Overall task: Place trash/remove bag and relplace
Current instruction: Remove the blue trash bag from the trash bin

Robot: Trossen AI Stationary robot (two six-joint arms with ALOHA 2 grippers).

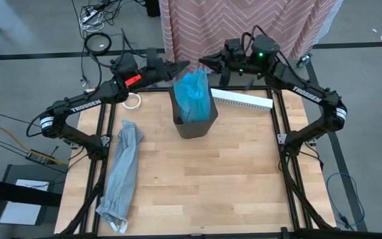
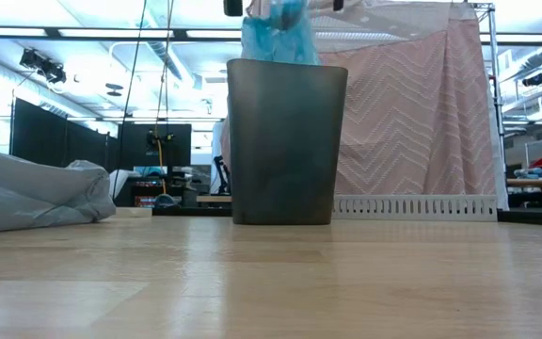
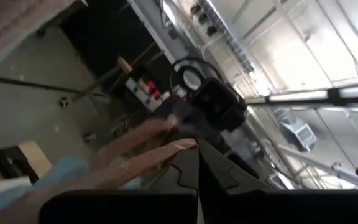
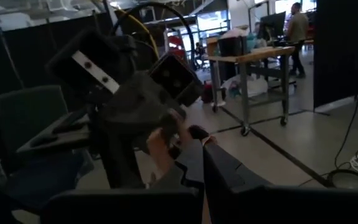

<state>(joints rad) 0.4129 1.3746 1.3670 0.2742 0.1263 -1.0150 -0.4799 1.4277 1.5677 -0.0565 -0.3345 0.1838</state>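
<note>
Both arms are showing matte black segmented links with white "TROSSEN" lettering. A red patch is sitting just behind the left hand [image 1: 180, 67]; a green light is glowing behind the right hand [image 1: 205, 63].

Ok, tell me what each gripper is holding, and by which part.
Both seem to hold the blue bag, lifted above the bin: the left gripper shut on its top edge from one side, the right gripper from the other. The exact pinch points are hidden.

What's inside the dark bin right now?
The blue bag sits in the dark bin, bunched and rising above its rim. Whether any trash lies beneath it cannot be seen; the bag and bin walls cover that.
</note>
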